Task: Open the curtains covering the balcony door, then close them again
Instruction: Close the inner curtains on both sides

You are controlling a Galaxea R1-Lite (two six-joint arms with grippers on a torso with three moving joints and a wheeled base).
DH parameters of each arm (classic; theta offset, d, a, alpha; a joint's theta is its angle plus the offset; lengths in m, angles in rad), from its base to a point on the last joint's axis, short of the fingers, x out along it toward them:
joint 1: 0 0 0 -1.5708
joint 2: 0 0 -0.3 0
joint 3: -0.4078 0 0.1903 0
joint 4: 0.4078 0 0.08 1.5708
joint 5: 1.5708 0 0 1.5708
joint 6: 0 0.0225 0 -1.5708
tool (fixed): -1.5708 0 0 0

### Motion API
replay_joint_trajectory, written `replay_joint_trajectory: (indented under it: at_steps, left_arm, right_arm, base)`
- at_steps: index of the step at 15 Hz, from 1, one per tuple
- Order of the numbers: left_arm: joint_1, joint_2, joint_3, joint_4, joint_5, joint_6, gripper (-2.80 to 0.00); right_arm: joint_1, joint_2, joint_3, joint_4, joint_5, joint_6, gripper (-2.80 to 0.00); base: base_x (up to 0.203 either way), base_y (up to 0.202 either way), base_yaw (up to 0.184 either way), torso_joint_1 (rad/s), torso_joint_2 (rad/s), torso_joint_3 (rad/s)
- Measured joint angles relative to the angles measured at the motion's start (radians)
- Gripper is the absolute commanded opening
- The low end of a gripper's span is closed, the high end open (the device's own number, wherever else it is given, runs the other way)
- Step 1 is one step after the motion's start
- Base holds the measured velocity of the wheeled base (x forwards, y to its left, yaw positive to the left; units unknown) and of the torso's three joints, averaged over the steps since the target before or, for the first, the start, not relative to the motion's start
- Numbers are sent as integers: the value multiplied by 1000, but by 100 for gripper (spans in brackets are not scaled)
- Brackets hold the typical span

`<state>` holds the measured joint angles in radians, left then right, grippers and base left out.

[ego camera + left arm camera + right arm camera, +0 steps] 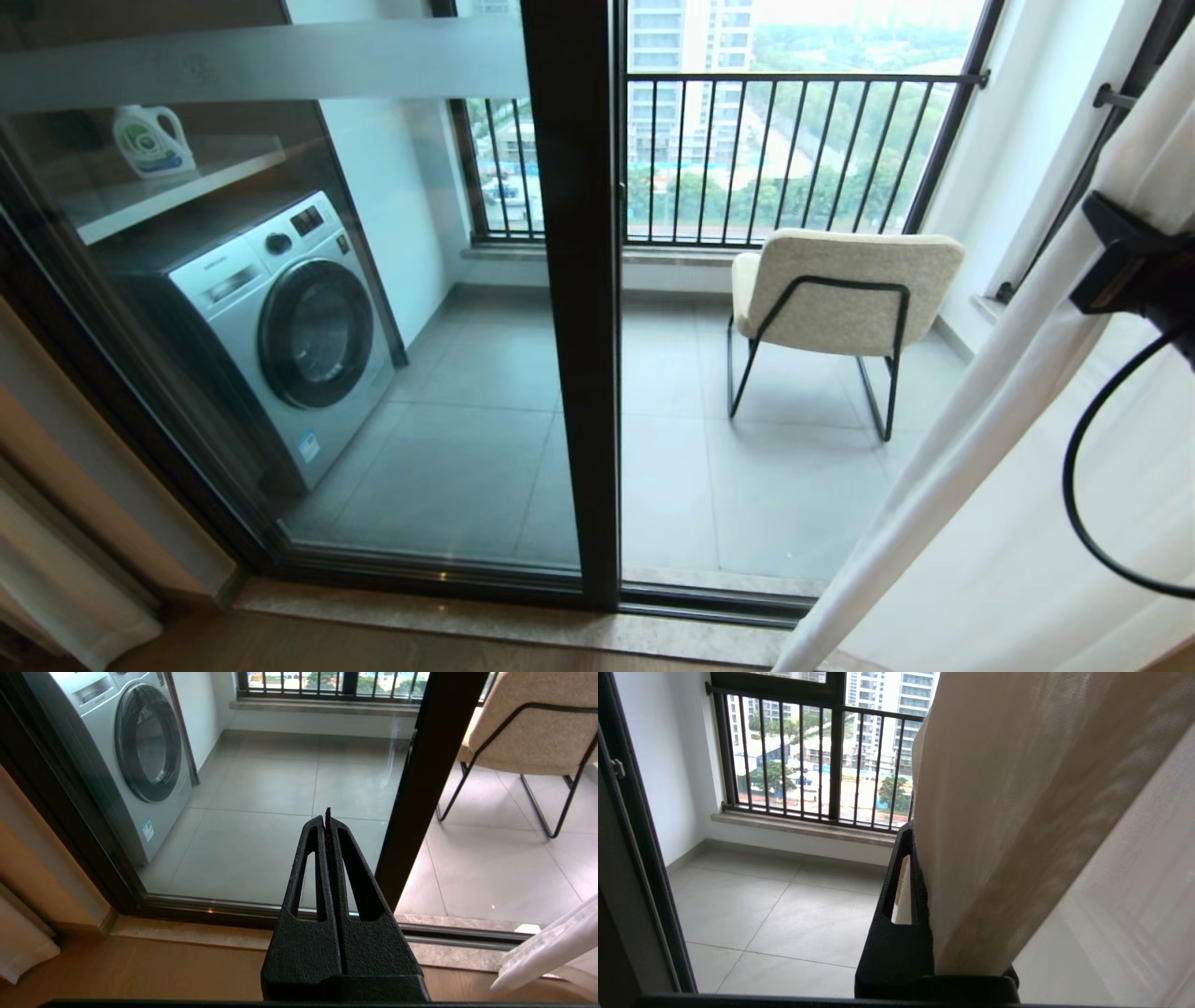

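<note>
The sheer white curtains (980, 448) are bunched at the right side and hang slanting down to the floor. They leave the balcony door (574, 280), with its black frames and glass, uncovered. My right gripper (1111, 219) is at the right edge of the head view, shut on a fold of the curtains. In the right wrist view the curtains (1017, 788) fill the space beside the one finger (901, 882) that shows and hide the other. My left gripper (327, 821) is shut and empty, held low in front of the door's sill (210, 905).
On the balcony behind the glass are a washing machine (289, 327), a shelf with a detergent bottle (149, 140), a beige chair (840, 289) and a black railing (794, 149). A thicker beige drape (56, 569) hangs at the lower left. A black cable (1074, 485) loops below my right wrist.
</note>
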<state>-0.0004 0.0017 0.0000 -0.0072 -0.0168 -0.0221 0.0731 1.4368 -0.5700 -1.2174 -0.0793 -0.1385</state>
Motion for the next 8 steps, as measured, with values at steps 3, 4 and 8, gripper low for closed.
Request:
replay_joint_trajectory:
  at_steps: [3, 4, 8]
  left_arm:
    - [-1, 0, 0, 0, 0, 0, -280]
    - [0, 0, 0, 0, 0, 0, -280]
    - [0, 0, 0, 0, 0, 0, -280]
  right_arm:
    - [11, 1, -1, 0, -7, 0, -280]
    - [12, 1, -1, 0, -7, 1, -280]
    - [12, 0, 1, -3, -8, 0, -280]
  base:
    - [0, 189, 2, 1, 0, 2]
    - [0, 187, 0, 6, 4, 2]
    - [0, 187, 0, 0, 1, 4]
